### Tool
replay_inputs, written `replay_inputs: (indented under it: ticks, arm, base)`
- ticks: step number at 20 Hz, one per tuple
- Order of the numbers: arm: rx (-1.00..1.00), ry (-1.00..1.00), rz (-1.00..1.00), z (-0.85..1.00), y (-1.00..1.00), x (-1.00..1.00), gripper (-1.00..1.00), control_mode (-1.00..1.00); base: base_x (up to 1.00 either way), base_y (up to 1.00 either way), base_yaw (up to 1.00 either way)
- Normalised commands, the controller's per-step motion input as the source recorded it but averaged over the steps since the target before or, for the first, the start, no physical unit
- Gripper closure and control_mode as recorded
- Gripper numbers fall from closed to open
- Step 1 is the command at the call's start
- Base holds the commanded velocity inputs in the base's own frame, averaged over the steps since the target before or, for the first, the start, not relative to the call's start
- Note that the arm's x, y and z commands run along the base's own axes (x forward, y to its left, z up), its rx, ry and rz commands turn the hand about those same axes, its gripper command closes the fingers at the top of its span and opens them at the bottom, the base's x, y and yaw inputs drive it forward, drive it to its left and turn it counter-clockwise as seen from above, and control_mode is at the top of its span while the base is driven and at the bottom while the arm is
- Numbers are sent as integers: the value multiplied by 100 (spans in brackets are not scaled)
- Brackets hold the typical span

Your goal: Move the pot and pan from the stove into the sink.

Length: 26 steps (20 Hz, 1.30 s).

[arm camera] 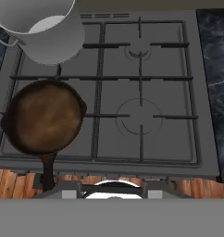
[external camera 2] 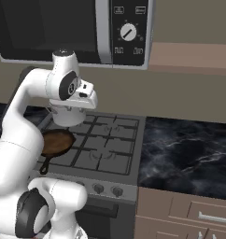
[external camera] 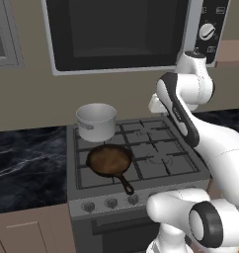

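Pot (external camera: pixel 96 121): smooth satin steel. Pan (external camera: pixel 109 161): matt rough brown iron. Stove (arm camera: pixel 146 69): grey metal. Counter (external camera 2: pixel 189 151): glossy black marble.

The white arm (external camera: pixel 193 128) is standing up from the base and is bending forward over the stove (arm camera: pixel 146 152). Its wrist (external camera 2: pixel 63 84) is pointing the hand downward, so the gripper (external camera 2: pixel 69 119) is hanging high above the middle of the stove top, well apart from it. The pictures are showing its jaws standing wide open.
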Motion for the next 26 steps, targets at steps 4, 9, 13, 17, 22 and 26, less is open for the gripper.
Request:
replay_inputs:
  ticks: [4,9,13,17,22,26]
  arm:
    - [0,3,0,-5,0,0,-100,-100]
    - [0,0,0,0,0,-4,-100,-100]
    - [-6,-6,3,0,17,-33,-100,-100]
    - [-12,-16,8,0,39,-56,-100,-100]
    - [-9,-18,8,-1,46,-62,-100,-100]
    - [-6,-17,8,-4,38,-66,-100,-100]
  base:
    - [0,0,0]
    - [0,0,0]
    - [0,0,0]
    - [0,0,0]
    - [0,0,0]
    - [0,0,0]
